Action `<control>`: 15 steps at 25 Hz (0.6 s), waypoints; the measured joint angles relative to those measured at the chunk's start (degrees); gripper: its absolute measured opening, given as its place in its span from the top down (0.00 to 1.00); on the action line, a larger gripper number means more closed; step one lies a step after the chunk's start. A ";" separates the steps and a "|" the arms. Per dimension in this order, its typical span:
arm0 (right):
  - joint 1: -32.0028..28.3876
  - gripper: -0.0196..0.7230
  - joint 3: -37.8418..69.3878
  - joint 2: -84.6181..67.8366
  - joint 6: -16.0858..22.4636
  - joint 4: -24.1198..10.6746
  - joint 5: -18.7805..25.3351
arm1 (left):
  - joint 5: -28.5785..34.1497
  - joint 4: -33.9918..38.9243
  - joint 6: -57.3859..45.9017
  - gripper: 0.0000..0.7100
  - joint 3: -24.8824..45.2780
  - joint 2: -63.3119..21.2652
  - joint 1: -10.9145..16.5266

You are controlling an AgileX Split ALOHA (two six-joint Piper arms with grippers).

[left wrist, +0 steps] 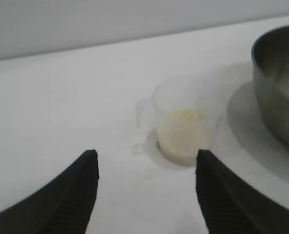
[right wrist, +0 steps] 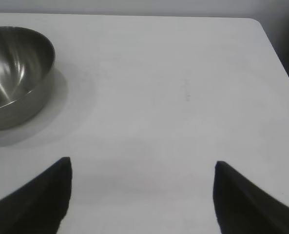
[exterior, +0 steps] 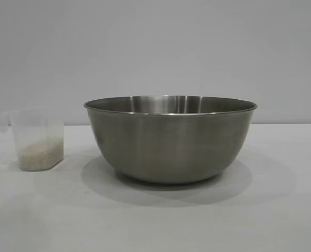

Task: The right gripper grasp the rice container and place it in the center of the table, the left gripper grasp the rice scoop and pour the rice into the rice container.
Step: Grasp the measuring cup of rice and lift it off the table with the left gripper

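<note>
The rice container [exterior: 170, 140], a big steel bowl, stands upright about mid-surface [exterior: 281, 210], apparently already set in place, with nothing gripping it. It looks rigid, smooth and probably slippery; its rolled rim would be the natural place to take hold.

The right end effector [right wrist: 142, 195] hangs over bare surface, well apart from the bowl, fingers spread wide and empty.

The left end effector [left wrist: 146, 187] is partly open and empty, aimed at the rice scoop [exterior: 35, 139] but not touching it.

The scoop stands upright near the bowl at the exterior view's left, its side handle pointing away from the bowl. It looks light, thin-walled and easily tipped, so a grasp across its walls or handle should be gentle and level.

The rice [exterior: 39, 154] fills its lower part, unspilled.
</note>
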 joint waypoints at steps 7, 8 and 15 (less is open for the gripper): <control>0.00 0.25 0.00 0.00 0.00 0.00 0.00 | -0.10 -1.45 0.12 0.76 -3.92 4.11 0.00; 0.00 0.25 0.00 0.00 0.00 0.00 0.00 | -0.10 -1.71 0.12 0.74 -4.28 4.73 0.00; 0.00 0.25 0.00 0.00 0.00 0.00 0.00 | -0.10 -2.86 0.78 0.68 -8.07 8.39 0.00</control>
